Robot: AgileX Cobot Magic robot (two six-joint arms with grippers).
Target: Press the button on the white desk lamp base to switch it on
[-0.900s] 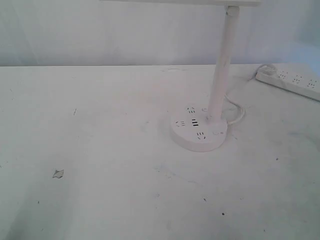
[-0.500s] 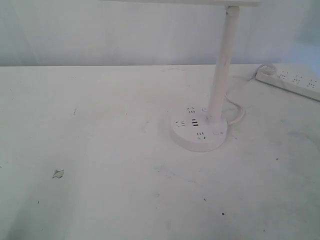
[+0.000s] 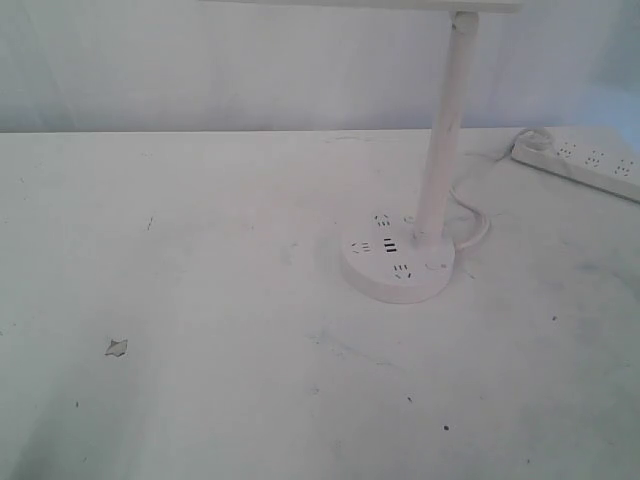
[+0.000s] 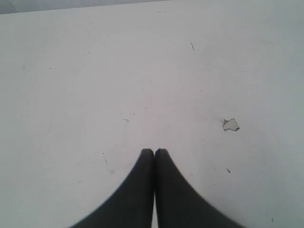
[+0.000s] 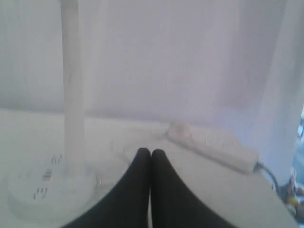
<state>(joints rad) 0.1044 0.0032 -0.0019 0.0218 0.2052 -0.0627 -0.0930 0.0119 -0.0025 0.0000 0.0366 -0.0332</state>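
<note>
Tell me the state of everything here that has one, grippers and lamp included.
left gripper: shut, empty
right gripper: shut, empty
white desk lamp base: flat on the table, pole upright, nothing touching it, lit or not unclear
power strip: lying flat on the table

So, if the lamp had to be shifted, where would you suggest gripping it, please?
Probably the pole, low down, approached level from the right arm's side: it stands upright and slim, while the white desk lamp base is a broad disc.
</note>
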